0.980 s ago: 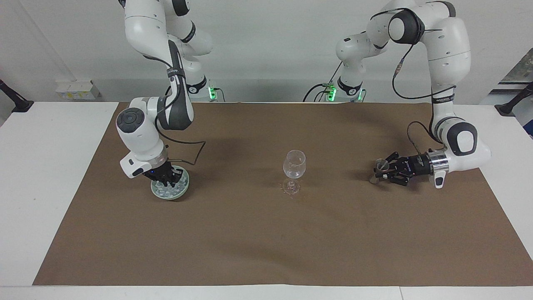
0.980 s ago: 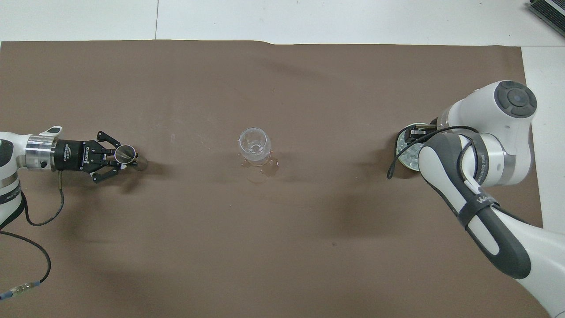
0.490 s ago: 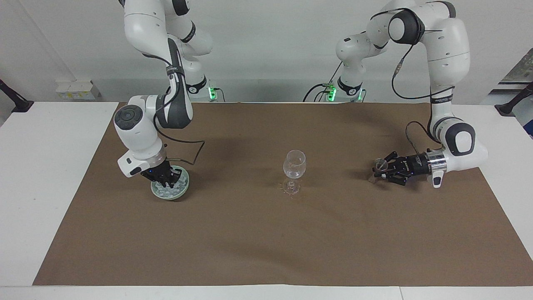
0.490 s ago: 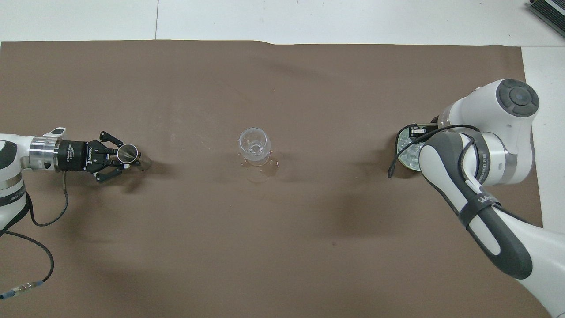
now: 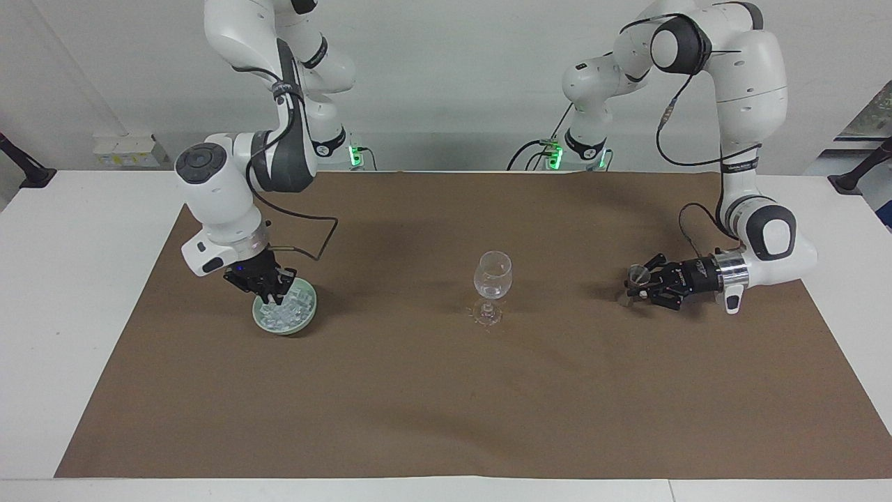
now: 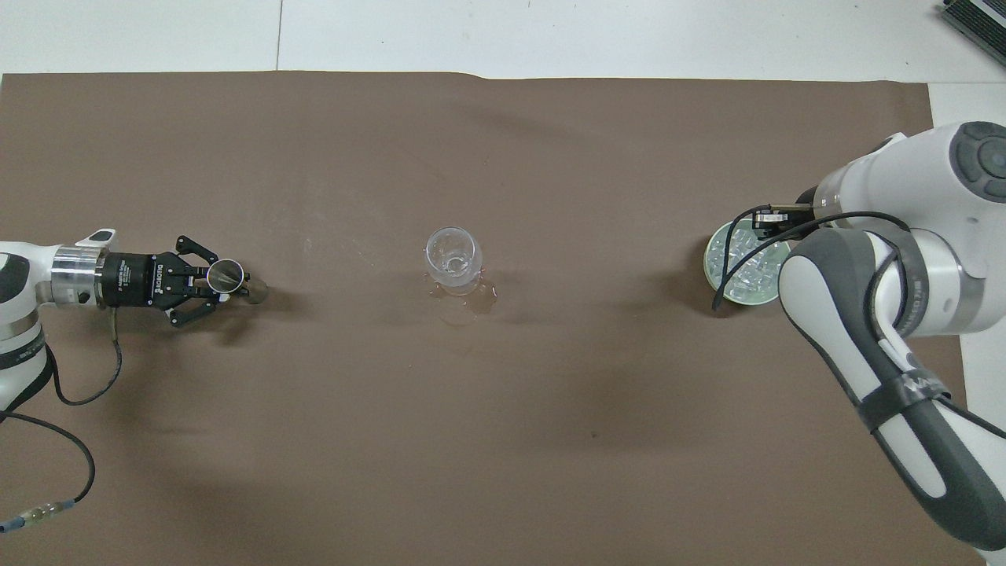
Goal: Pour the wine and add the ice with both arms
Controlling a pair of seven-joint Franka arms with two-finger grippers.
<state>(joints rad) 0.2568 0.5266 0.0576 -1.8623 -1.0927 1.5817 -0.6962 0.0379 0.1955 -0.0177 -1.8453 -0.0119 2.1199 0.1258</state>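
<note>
Clock is the overhead view, stemmed glass (image 6: 452, 255) at the dial centre.

Step in hand, my read: pour done, left putting its cup down, right picking up ice. The glass held some clear liquid, upright at mid-mat.

My right gripper (image 5: 272, 296) was at 3 o'clock, low over the rim of the green dish (image 5: 300, 326), fingertips closed together. Couldn't tell whether a cube was pinched between them. The ice (image 5: 289, 310) sat heaped in that dish, well apart from the glass.

My left gripper (image 6: 216, 277) was at 9 o'clock, lying level and low over the brown mat (image 6: 503, 432), closed on a small clear cup (image 6: 224, 273). Couldn't see what was in it.

Next, as I judged it:
- right: lift clear of the dish, travel toward centre, release above the glass mouth. The mouth is narrow, so alignment matters.
- left: open, leave the cup standing on the mat and back away. Only the right arm still has to go to the glass.

Writing: the left gripper body read ROBOTIQ. The strap lettering on my right forearm wasn't legible.
</note>
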